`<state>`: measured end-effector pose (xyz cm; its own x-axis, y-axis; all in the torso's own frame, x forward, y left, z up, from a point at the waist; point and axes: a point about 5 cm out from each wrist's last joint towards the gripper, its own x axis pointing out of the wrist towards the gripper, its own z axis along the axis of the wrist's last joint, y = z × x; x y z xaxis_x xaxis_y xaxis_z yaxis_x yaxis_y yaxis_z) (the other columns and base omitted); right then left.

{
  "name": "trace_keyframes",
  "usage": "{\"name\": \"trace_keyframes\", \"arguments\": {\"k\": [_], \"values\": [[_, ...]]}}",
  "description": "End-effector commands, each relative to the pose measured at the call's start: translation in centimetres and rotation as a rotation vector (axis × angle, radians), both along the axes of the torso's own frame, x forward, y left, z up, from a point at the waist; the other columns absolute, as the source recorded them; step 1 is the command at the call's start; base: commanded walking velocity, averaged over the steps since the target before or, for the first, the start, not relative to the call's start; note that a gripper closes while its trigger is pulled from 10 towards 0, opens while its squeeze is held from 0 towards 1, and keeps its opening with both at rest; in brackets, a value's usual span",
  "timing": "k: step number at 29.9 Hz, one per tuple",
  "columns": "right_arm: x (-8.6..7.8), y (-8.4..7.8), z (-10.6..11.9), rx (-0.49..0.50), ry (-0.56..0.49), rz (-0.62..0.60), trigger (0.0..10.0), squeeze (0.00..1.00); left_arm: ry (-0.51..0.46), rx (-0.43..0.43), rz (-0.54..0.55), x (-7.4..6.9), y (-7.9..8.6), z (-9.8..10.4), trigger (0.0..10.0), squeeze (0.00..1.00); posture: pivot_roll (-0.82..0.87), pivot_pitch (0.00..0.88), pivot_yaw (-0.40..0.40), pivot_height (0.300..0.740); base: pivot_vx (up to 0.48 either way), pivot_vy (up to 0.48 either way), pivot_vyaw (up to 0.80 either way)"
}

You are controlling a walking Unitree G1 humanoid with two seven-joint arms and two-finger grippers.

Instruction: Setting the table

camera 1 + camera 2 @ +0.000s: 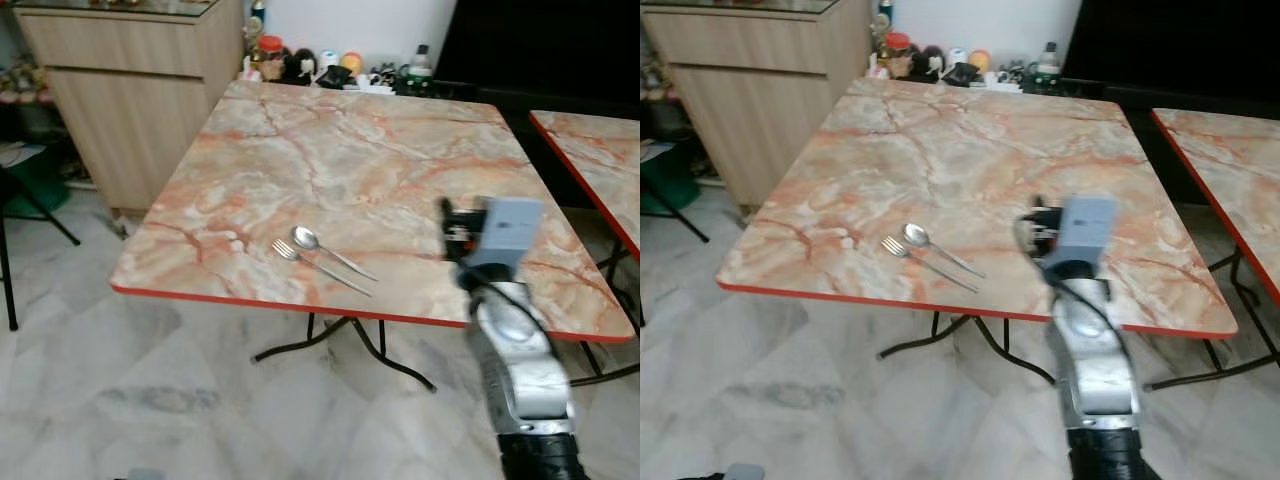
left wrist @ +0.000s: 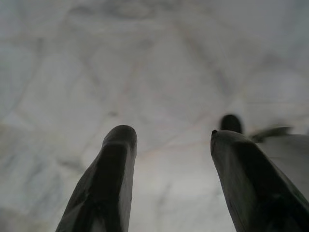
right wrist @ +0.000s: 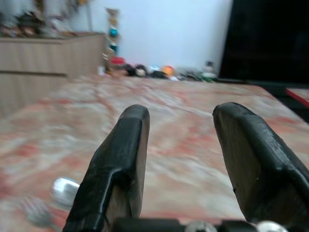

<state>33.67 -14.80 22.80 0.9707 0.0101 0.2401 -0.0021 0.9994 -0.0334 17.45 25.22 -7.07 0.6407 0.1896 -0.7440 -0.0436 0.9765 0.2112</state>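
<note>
A square table (image 1: 300,150) with a glossy orange-and-cream marbled top and a thin red edge stands on black bent-metal legs over a pale veined marble floor (image 1: 150,390). Near its front edge lie a slim steel fork (image 1: 318,266) and a spoon (image 1: 330,251), side by side and angled alike, almost touching.

The right gripper (image 3: 181,159) is held out over the front of the table, its two blunt black fingers (image 3: 118,164) spread wide with nothing between them; the fork and spoon lie low to the left of those fingers, just beside them.

The left gripper (image 2: 174,179) hangs over the floor, fingers likewise parted and empty.

A light wood cabinet (image 1: 130,90) stands beyond the table's left corner. Small jars and trinkets (image 1: 300,62) crowd the wall behind, too small to identify. A second matching table (image 1: 595,160) sits to the right.
</note>
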Motion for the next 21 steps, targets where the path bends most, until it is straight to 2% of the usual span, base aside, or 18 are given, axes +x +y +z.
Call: {"name": "trace_keyframes", "arguments": {"k": [1, 9, 21], "values": [[-0.21, -0.99, -0.19, -0.002, 0.004, -0.030, 10.0, 0.00, 0.053, -0.012, -0.009, -1.33, -0.59, -0.84, 10.0, 0.00, 0.01, 0.128, -0.021, 0.740, 0.000, 0.469, 0.00], [-0.24, -0.84, -0.25, 0.000, 0.007, -0.025, 10.0, 0.00, 0.056, -0.010, -0.014, -1.41, -0.56, -0.86, 10.0, 0.00, 0.01, 0.125, -0.020, 0.740, 0.000, 0.446, 0.00], [-0.29, -1.06, -0.34, 0.000, 0.013, -0.030, 10.0, 0.00, 0.043, -0.023, -0.017, -1.29, -0.98, -0.89, 10.0, 0.00, 0.01, 0.153, -0.023, 0.740, 0.000, 0.000, 0.00]]}}
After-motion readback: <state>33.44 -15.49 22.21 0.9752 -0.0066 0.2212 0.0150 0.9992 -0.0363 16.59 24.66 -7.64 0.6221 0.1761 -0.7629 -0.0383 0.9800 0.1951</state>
